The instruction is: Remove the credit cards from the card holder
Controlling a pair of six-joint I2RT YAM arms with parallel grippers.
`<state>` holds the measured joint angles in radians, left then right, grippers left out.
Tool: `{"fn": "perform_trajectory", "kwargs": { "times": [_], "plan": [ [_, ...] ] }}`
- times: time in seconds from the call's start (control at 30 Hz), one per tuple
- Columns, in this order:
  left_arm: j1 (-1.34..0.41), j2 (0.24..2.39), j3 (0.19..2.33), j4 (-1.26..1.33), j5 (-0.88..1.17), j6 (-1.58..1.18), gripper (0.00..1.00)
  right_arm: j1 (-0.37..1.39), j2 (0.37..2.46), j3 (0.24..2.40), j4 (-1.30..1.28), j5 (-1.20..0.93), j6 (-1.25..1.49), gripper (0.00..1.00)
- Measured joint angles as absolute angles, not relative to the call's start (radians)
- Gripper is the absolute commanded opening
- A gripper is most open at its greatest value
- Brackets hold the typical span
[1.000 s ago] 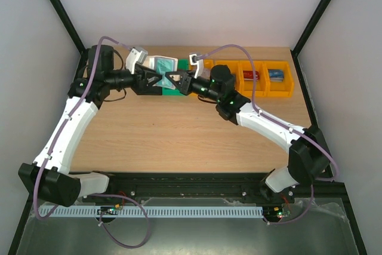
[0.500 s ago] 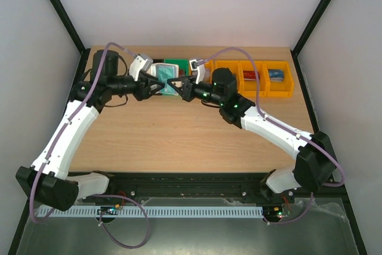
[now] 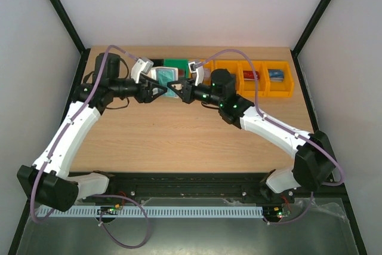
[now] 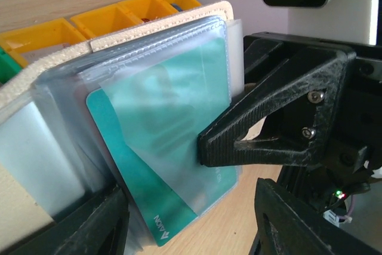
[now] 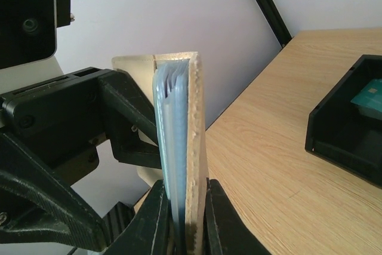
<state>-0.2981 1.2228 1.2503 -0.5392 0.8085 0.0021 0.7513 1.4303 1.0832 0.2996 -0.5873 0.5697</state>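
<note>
At the near edge of the table [image 3: 179, 141] the two arms reach forward and inward, their wrists meeting over its far side. The left gripper [image 3: 156, 90] has just spread its jaws. In the last second they have gone from a narrow gap to about half open, and the arm has moved a little down and toward the near edge. In its wrist view the two dark fingers [image 4: 89, 225] stand well apart on either side of the card holder [image 4: 179, 22], gripping nothing.

The right gripper [image 5: 182, 222] alone carries the holder. Its jaws are all but closed on the lower edge, and the white cover and sleeves stand upright above the wood. A teal card [image 4: 149, 189] sits askew in the front sleeve, with one corner and a long edge poking out. It is not yet free.

The release looks like a reset before a fresh pinch on that exposed corner.

Beyond the holder, a black bin [image 5: 334, 129] appears to hold another teal card. Along the back edge are a green bin [image 3: 176, 64] and orange bins [image 3: 256, 91] holding small red and blue pieces, probably cards already removed.
</note>
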Motion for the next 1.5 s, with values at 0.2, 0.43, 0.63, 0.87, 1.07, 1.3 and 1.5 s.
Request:
{"fn": "perform_trajectory", "kwargs": {
  "times": [0.2,0.43,0.63,0.87,1.07,1.3,1.5],
  "plan": [
    [-0.298,1.235,1.346,-0.626,0.785,0.01,0.57,0.751,1.433,1.083,0.364,-0.593,0.587,0.02],
    [-0.273,1.23,1.329,-0.554,0.847,-0.076,0.43,0.751,1.412,1.079,0.39,-0.602,0.588,0.02],
    [-0.247,1.224,1.32,-0.485,0.935,-0.159,0.36,0.74,1.393,1.077,0.423,-0.644,0.588,0.02],
    [-0.237,1.207,1.314,-0.432,1.0,-0.191,0.3,0.731,1.377,1.077,0.461,-0.693,0.592,0.02],
    [-0.237,1.204,1.33,-0.462,0.927,-0.156,0.05,0.731,1.403,1.092,0.482,-0.694,0.608,0.02],
    [-0.237,1.208,1.33,-0.488,0.85,-0.132,0.02,0.731,1.432,1.106,0.472,-0.673,0.607,0.07],
    [-0.24,1.202,1.33,-0.509,0.901,-0.102,0.02,0.738,1.422,1.102,0.462,-0.688,0.59,0.18]
  ]
}}
